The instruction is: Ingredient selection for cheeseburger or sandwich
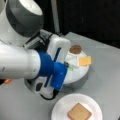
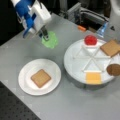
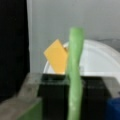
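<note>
- The hand (image 2: 45,37) is closed on the green lettuce disc (image 2: 50,40), holding it edge-on above the table (image 2: 62,105); in the wrist view the lettuce (image 3: 74,75) stands upright between the fingers.
- In a front view, the hand sits at about 11 o'clock from the white paper plate (image 2: 27,85).
- One toast square (image 2: 40,78) lies flat at the centre of that plate.
- The divided white tray (image 2: 75,67), at 3 o'clock from the plate, carries the red tomato round (image 2: 90,40), the second toast square (image 2: 110,48), the dark brown patty (image 2: 114,69) and the yellow cheese square (image 2: 93,78), each in its own compartment.
</note>
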You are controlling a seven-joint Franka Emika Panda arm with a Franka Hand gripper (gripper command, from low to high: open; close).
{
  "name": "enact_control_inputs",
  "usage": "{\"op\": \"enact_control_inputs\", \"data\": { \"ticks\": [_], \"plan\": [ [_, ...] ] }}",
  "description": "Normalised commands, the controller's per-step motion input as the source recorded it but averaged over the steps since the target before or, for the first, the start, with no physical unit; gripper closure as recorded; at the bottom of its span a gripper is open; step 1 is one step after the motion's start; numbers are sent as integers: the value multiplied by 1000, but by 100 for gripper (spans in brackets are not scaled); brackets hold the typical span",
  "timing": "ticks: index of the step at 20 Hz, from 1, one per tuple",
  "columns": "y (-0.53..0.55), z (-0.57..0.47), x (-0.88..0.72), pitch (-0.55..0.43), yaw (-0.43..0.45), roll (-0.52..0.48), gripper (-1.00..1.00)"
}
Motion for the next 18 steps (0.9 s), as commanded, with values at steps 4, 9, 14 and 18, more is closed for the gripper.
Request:
{"op": "enact_control_inputs", "data": {
  "ticks": [4, 9, 14, 18],
  "plan": [
    [-449, -156, 493, 154, 67, 97, 100],
    [-233, -49, 341, 84, 14, 80, 100],
    [-98, -122, 319, 37, 6, 62, 100],
    [-99, -277, 310, -1, 65, 78, 100]
  ]
}}
